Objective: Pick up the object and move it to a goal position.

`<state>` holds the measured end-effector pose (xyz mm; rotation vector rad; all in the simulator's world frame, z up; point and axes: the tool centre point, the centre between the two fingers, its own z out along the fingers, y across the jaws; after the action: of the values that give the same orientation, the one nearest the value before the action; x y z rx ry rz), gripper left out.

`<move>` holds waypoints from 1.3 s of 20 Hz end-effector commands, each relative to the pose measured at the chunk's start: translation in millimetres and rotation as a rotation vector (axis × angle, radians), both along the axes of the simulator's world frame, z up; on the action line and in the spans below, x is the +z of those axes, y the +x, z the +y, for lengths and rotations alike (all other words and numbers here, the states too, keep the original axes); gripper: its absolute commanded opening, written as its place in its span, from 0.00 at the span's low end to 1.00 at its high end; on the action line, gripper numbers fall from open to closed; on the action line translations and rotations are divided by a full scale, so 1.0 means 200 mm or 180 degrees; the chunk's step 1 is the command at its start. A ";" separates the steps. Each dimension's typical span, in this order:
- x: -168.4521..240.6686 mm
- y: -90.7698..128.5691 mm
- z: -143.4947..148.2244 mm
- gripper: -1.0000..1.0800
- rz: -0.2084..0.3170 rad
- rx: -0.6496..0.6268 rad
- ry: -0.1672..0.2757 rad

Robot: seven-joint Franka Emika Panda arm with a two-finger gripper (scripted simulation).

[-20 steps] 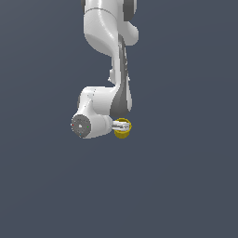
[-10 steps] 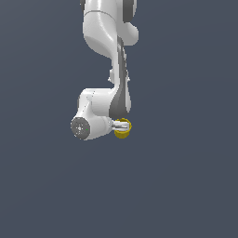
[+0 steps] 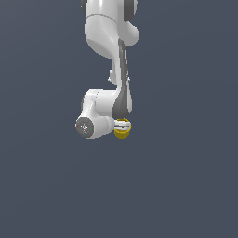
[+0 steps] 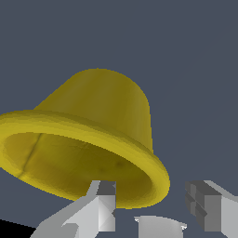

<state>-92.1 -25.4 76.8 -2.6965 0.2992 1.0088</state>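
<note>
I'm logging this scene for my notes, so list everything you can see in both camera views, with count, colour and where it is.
Small yellow cup-like object with a flared round rim and tapered body: one, yellow, at the gripper's tip in the exterior view; in the wrist view its rim edge sits between the two fingers.
Plain backdrop: one, dark blue-grey, fills both views; no table edge or goal marker is visible.
White robot arm: one, white with dark grey joints, coming down from the top of the exterior view.
Gripper: one, light grey fingers, open around the cup's rim.
</note>
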 end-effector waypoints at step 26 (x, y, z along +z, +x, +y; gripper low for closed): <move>0.07 0.01 -0.10 0.00 0.0001 -0.0002 0.0002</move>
<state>-92.3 -38.1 85.2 -2.6946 0.2983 1.0121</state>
